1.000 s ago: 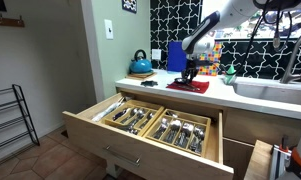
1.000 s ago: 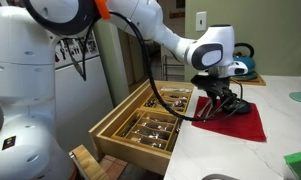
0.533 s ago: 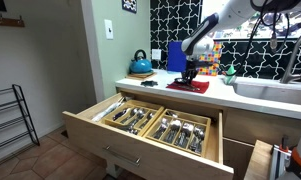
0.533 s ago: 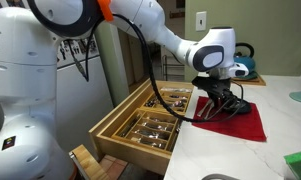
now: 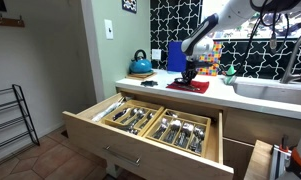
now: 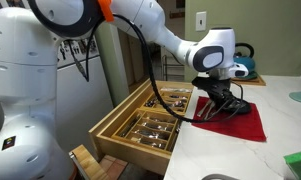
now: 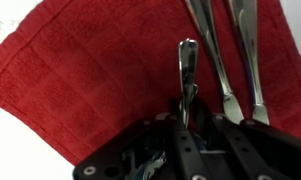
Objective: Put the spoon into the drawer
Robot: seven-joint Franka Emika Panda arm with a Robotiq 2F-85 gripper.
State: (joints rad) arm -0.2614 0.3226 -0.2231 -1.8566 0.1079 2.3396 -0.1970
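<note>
A red towel (image 7: 80, 80) lies on the white counter (image 5: 150, 84), and it shows in both exterior views (image 5: 198, 87) (image 6: 248, 126). My gripper (image 7: 187, 125) (image 5: 188, 72) (image 6: 218, 104) is down at the towel and closing on the slim metal handle of the spoon (image 7: 187, 62). The spoon's bowl is hidden by the fingers. Two other metal utensils (image 7: 218, 55) lie on the towel beside it. The light-wood drawer (image 5: 115, 148) (image 6: 118, 142) stands pulled out below the counter. Its wooden tray compartments hold several pieces of cutlery (image 5: 180, 131).
A blue kettle (image 5: 140, 65) and a blue box (image 5: 176, 57) stand at the back of the counter. A white sink (image 5: 275, 90) is beside the towel. A wire shoe rack (image 5: 10, 118) stands on the floor. A green item (image 6: 298, 164) lies near the sink.
</note>
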